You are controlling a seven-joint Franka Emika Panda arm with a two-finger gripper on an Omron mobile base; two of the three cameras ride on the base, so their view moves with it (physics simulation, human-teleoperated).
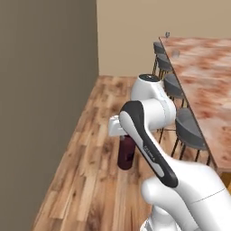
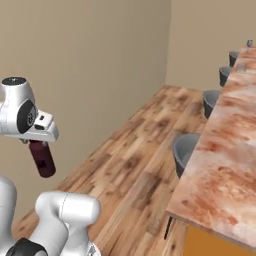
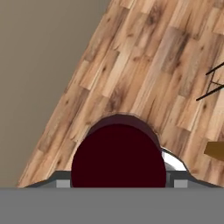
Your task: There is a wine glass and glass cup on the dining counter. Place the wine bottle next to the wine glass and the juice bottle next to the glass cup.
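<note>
The white arm bends up from its base and folds over, so the hand points down at the wood floor (image 1: pixel 90 180). The hand hangs in the air beside the counter (image 1: pixel 212 85), out over the floor and well apart from the stone top. The gripper (image 2: pixel 37 144) is clenched on the top of the juice bottle (image 1: pixel 126 153). The bottle hangs below the hand with nothing under it, and it leans a little. In the hand view, the round dark red cap fills the low middle, and the finger tips show on either side of it. The counter is long, with a red-brown stone top. A row of grey stools (image 1: pixel 189 131) stands along its near side. Far down the counter stands the wine glass (image 1: pixel 167 34), small and hard to see. A little nearer on the top is a pale round thing, the cup (image 1: pixel 175 53), but it is too blurry to be sure. A tan wall (image 2: pixel 90 60) runs along the other side of the floor.
</note>
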